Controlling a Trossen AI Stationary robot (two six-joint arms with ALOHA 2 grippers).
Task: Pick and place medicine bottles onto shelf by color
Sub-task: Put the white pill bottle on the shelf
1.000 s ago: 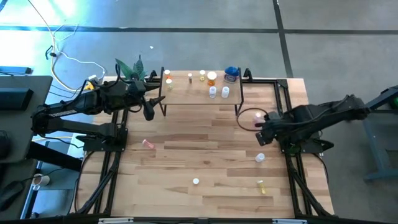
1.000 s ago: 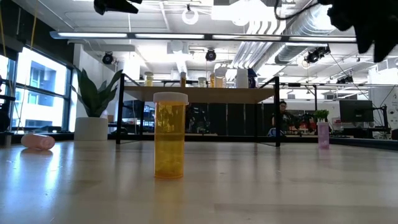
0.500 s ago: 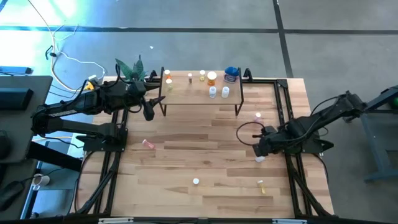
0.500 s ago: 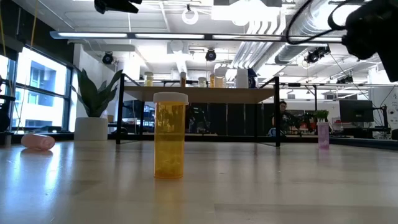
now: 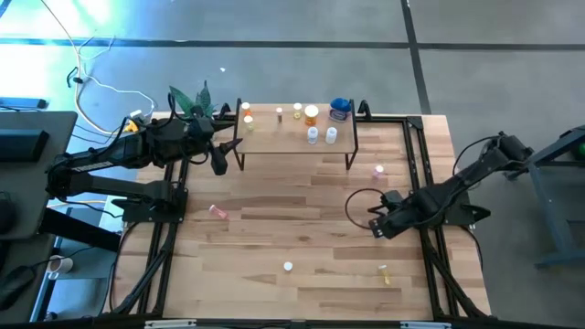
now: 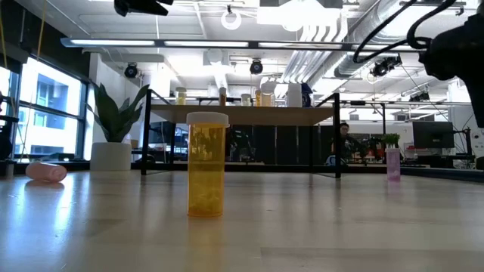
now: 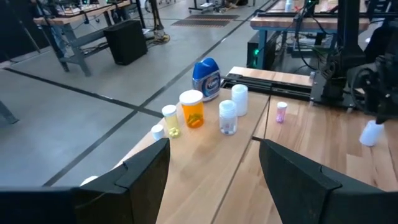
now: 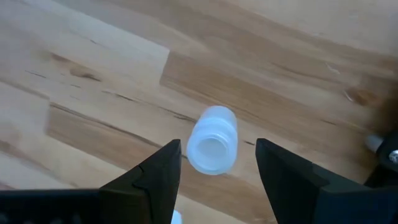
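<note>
The right end effector (image 8: pixel 214 180) hangs low over the counter (image 8: pixel 93 81) with its fingers (image 8: pixel 152 180) about half open. Directly below the gap stands a small white bottle (image 8: pixel 212 139), seen almost cap-on, touching neither finger. In the high view this end effector (image 5: pixel 377 225) covers the bottle.

The bottle looks like thin, light plastic with a smooth round wall. It should lift easily, but it could tip or squirt sideways if one finger meets it first. The best hold is probably across the body just under the cap, with both fingers closing evenly.

Just beyond this end effector, toward the counter's front edge, lie a small yellow vial (image 5: pixel 385 272) and, farther to its left, a white cap-like bottle (image 5: pixel 288 267). Past it the other way, toward the shelf, stands a pink vial (image 5: pixel 377 170).

Well beyond, the shelf (image 5: pixel 274 137) already carries yellow, orange, white and blue bottles; their exact grouping is hard to judge.

The left end effector (image 7: pixel 211 180) waits beside the shelf's end, fingers apart and empty.
</note>
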